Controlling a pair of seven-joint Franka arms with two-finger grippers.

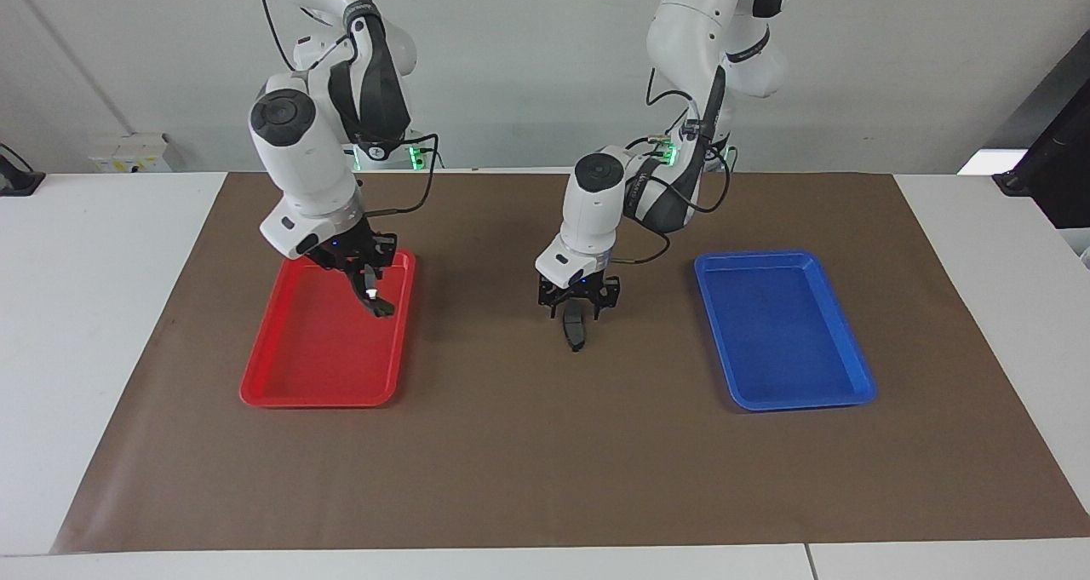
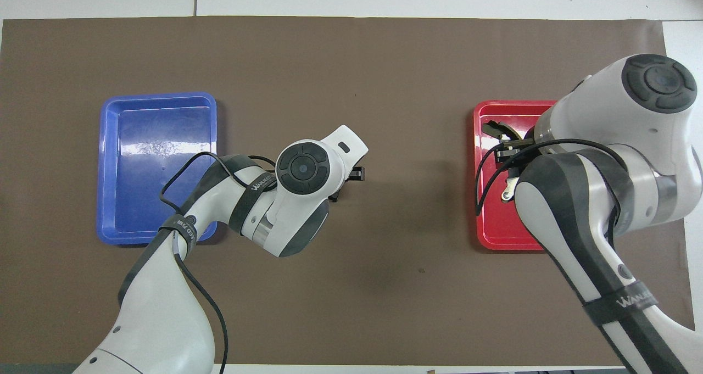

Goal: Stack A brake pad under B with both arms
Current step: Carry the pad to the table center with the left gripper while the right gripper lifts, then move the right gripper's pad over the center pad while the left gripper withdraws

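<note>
Only the right arm was still loaded, and the stack itself was not yet made. Left gripper (image 1: 576, 307), at centre frame in the facing view, was low over the brown mat (image 1: 545, 461) between the trays, jaws opening to release pad A (image 1: 576, 326); contact between pad and mat could not be told. Right gripper (image 1: 362, 275), centre-left of that view, was raised over the red tray (image 1: 281, 393) near its upper corner, jaws closed on B (image 1: 375, 301), which hung clear of the tray floor. In the overhead view B's curved end (image 2: 496, 128) showed at the tray's upper left corner. Blue tray (image 1: 851, 376), centre-right in the facing view, held nothing. Judged step: placing A on the mat as the base. Next move likely needs the left gripper drawn clear, then B carried across from the tray and lowered onto A, aligned lengthwise so the crescent does not tip off.
</note>
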